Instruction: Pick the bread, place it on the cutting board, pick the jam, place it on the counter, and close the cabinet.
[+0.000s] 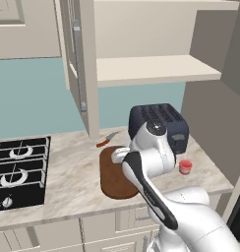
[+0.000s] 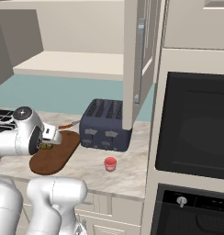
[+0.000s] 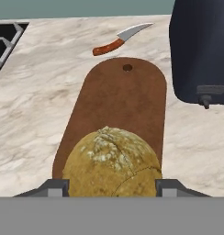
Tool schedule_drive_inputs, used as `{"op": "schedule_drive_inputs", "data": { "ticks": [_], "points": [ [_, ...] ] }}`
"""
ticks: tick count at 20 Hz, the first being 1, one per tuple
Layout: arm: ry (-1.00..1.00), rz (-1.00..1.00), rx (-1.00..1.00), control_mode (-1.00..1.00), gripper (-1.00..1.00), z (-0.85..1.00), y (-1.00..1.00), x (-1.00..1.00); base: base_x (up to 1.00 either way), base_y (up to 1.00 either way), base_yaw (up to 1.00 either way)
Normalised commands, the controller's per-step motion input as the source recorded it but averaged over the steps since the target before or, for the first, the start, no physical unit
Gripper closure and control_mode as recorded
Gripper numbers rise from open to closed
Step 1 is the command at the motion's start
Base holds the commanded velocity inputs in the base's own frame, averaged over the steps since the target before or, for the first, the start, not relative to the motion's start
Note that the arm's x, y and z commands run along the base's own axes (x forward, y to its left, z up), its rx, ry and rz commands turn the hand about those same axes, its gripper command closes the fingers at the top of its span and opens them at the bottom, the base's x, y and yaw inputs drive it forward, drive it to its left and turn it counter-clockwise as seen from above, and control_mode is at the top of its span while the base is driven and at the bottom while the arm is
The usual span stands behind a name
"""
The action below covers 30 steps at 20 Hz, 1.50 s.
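Left base view: white arm links lay nearest, bent over the cutting board (image 1: 114,186) on the marbled surface (image 1: 68,177); jam (image 1: 185,167) stood right of my arm, before the toaster (image 1: 164,123); a knife (image 1: 106,139) lay behind the board; cabinet (image 1: 82,64) door open.

Right base view: jam (image 2: 110,163) stood apart from the board (image 2: 54,158).

Hand view: my fingers (image 3: 112,188) were clamped on the bread (image 3: 113,160), over the board's (image 3: 123,98) near end.
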Motion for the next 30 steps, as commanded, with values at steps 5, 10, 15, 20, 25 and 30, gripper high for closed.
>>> {"op": "schedule_drive_inputs", "data": {
  "ticks": [5, 10, 15, 20, 25, 30],
  "points": [
    [0.03, 0.00, 0.00, -1.00, 1.00, -0.32, 0.05, 0.12, 0.00, 0.00, 0.00],
    [0.03, 0.00, 0.00, -1.00, 1.00, -0.32, 0.06, 0.12, 0.00, 0.00, 0.00],
    [0.03, 0.00, 0.00, -1.00, 1.00, -0.33, 0.06, 0.09, 0.00, 0.00, 0.00],
    [0.02, 0.00, 0.00, -1.00, -1.00, -0.35, 0.10, 0.07, 0.00, 0.00, 0.00],
    [0.01, 0.00, 0.00, -1.00, -1.00, -0.21, 0.06, 0.04, 0.00, 0.00, 0.00],
    [0.00, 0.00, 0.00, -1.00, -1.00, 0.00, 0.00, 0.00, 0.00, 0.00, 0.00]
  ]
}}
